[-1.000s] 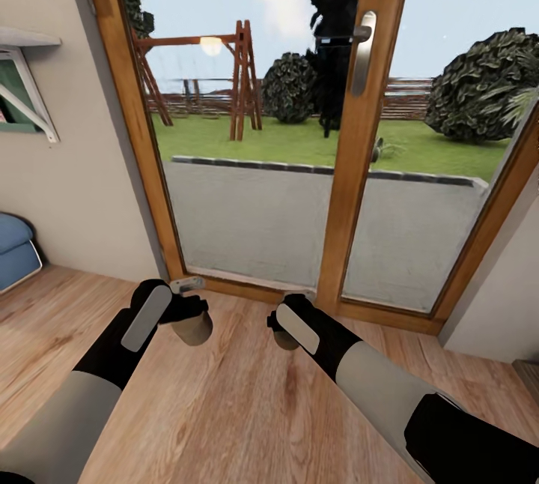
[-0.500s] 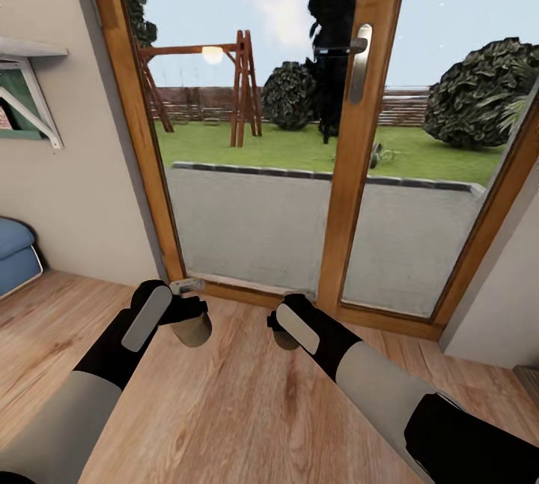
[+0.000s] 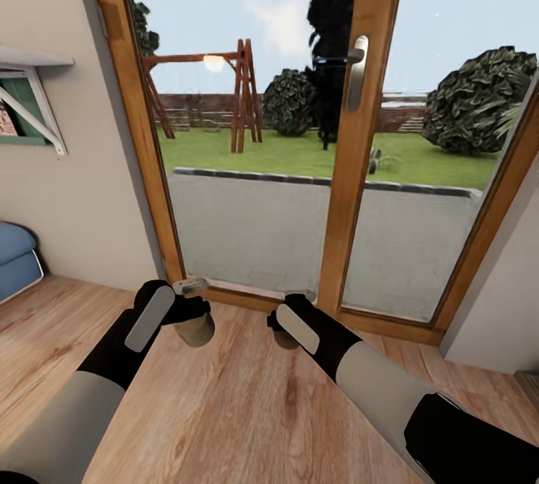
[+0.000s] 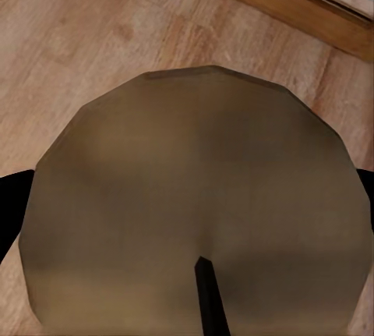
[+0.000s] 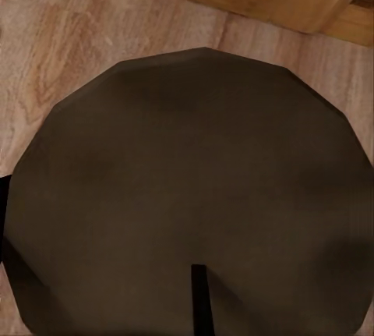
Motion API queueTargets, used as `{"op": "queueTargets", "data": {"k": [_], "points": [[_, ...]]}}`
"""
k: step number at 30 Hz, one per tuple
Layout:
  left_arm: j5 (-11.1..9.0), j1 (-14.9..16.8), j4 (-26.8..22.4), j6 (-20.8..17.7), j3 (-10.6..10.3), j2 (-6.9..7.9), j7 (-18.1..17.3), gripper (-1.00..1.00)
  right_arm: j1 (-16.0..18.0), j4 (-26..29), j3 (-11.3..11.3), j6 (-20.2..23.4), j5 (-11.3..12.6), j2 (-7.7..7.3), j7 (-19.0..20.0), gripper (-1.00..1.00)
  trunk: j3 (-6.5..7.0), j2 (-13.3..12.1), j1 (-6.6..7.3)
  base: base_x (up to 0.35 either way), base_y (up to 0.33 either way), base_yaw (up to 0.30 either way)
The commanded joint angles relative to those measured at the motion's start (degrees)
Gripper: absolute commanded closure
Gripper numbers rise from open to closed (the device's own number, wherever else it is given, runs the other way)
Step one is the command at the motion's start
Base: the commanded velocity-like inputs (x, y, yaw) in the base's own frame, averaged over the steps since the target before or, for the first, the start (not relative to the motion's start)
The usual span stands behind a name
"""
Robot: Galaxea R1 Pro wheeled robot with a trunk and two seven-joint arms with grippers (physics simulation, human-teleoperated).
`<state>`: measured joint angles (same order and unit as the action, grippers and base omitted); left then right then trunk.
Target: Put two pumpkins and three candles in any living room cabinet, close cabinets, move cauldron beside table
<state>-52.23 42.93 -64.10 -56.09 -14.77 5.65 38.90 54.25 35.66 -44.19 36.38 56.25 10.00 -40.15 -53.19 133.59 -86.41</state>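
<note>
Each gripper carries a candle over the wooden floor in front of a glass door. In the head view my left gripper (image 3: 192, 318) is shut on a beige candle (image 3: 196, 330); that candle's faceted end (image 4: 195, 196) with its dark wick looms close to the left wrist camera. My right gripper (image 3: 280, 330) is shut on a second candle (image 3: 285, 339), mostly hidden behind the hand, and its darker end (image 5: 195, 196) faces the right wrist camera. Pumpkins, cabinet and cauldron are out of view.
A wooden-framed glass patio door (image 3: 350, 192) with a metal handle (image 3: 358, 72) stands straight ahead, with a garden beyond it. A wall shelf (image 3: 30, 64) and a blue cushion (image 3: 13, 259) are at the left. A grey wall corner (image 3: 494, 319) stands at the right.
The whole head view has shifted, so the door handle and shelf sit lower in the picture: the camera moved. Both arms keep their pose and their candles.
</note>
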Motion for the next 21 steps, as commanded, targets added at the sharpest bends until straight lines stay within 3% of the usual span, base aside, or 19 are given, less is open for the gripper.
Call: {"op": "queueTargets", "data": {"k": [1,11,20,21], "points": [[-0.51,0.04,-0.07,-0.07,-0.16,0.07,0.56,1.00,0.07,0.02,-0.16,-0.07,0.44,0.00,-0.36,1.00,-0.02,0.03,0.01,0.000,0.000,0.016],[-0.50,0.04,-0.06,-0.07,-0.17,0.06,0.56,1.00,0.07,-1.65,-0.26,-3.17,0.44,0.00,-0.29,1.00,0.05,0.03,0.01,0.000,0.000,0.003],[-0.56,0.04,1.44,0.04,-0.28,-0.39,0.54,1.00,0.07,-1.99,-0.10,-3.14,-0.90,0.00,-0.26,1.00,0.05,0.03,0.01,-0.057,0.000,0.000],[-0.54,0.04,2.54,2.18,-0.43,-0.81,0.56,1.00,0.07,-2.00,-0.15,-6.14,-1.05,0.00,2.20,1.00,0.05,0.03,0.01,-0.056,0.000,0.000]]}}
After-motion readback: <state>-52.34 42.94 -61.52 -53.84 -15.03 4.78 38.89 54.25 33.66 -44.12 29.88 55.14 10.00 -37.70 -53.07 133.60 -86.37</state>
